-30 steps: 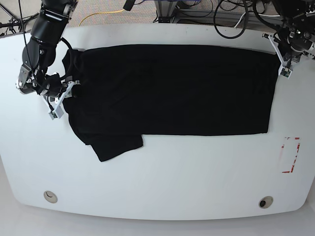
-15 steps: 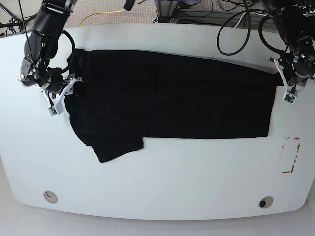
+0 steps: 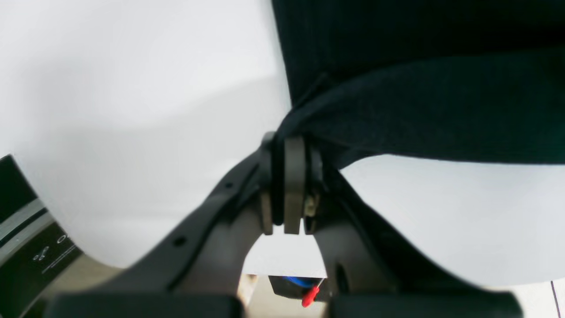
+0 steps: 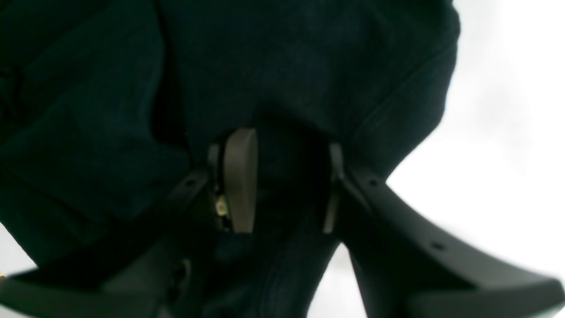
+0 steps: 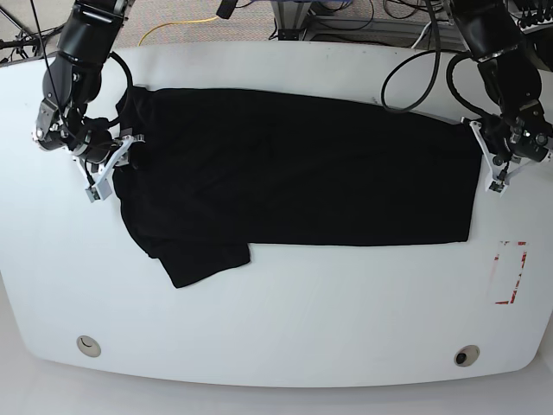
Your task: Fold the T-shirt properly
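Note:
The black T-shirt (image 5: 302,164) lies spread across the white table (image 5: 302,328), with one sleeve (image 5: 207,259) sticking out at the front left. Its print is hidden. My left gripper (image 5: 494,169) is shut on the shirt's right edge; in the left wrist view the gripper (image 3: 289,148) pinches a corner of the cloth (image 3: 419,97) just above the table. My right gripper (image 5: 111,166) is at the shirt's left end. In the right wrist view the gripper (image 4: 284,176) has a thick bunch of black cloth (image 4: 287,66) between its fingers.
A red-and-white marker (image 5: 510,272) lies near the table's right edge. Two round holes (image 5: 86,346) (image 5: 467,355) sit near the front edge. Cables and equipment (image 5: 346,17) crowd the floor behind the table.
My left gripper has moved toward the front, pulling the shirt's far right corner with it, so the far edge now slants. My right gripper has shifted slightly back with the left end.

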{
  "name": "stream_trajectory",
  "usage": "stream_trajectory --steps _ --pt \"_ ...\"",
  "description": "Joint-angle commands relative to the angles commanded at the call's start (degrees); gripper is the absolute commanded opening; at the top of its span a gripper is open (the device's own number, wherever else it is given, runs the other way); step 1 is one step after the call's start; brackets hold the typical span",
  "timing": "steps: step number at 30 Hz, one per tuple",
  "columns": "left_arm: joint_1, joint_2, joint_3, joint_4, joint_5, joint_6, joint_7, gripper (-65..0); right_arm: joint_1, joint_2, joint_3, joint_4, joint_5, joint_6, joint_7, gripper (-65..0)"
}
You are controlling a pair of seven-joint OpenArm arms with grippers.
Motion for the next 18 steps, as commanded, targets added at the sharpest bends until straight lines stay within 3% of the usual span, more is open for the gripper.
stream_trajectory --steps 7,13,18 --pt "-5.36 -0.62 2.2 -4.4 -0.18 0.0 -0.09 -63.6 -0.26 0.09 0.0 0.09 -0.09 0.0 0.18 -44.7" --pt "-9.32 -0.62 2.2 -7.74 -0.09 0.0 -0.79 -42.9 -1.14 0.09 0.09 0.09 -0.09 0.0 0.35 -44.7" --pt "-10.73 -0.97 2.02 -11.43 0.0 0.0 -5.54 -34.7 -1.49 0.09 0.09 2.11 0.0 0.0 0.35 -44.7"
